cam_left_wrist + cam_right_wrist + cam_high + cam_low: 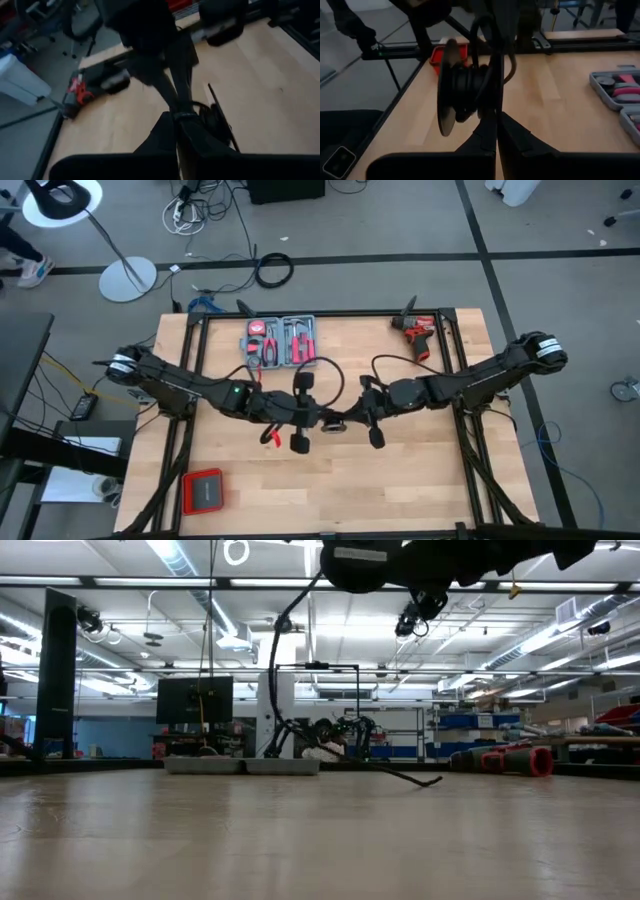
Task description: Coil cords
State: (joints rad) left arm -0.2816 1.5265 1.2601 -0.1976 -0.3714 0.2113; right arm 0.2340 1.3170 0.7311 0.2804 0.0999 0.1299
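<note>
Both arms meet mid-table, raised above the wood. Left claw (300, 417) fingers pressed together; right claw (345, 420) fingers pressed together too, tips nearly touching the left's.

Cable (325, 368): thin black, loops up from between the claws toward the tool case, arcs back down to the left claw's wrist side. In right wrist view the cable (492, 60) runs straight up from the closed fingertips (496, 131), so right claw looks to be pinching it; a black spool-like disc (454, 90) sits just past the tips w/ cable wrapped at it. Left wrist view: closed fingertips (182, 122) w/ a dark strand (220, 115) just beside them, blurry, can't tell if it's gripped.

Plug block: prob the dark lump (298, 442) just below the left claw, not sure.

Low view: cable (290, 630) hangs down from the arms overhead, trails on the table far back.

Other stuff rel. to claws:
- grey tool case (282, 340), open, red/pink tools, beyond left claw, well apart
- red drill (418, 332) beyond right claw, near far table edge
- red/dark flat box (203, 491) near front edge, on the left arm's side, well apart
- table (400, 490) light wood, black frame
</note>
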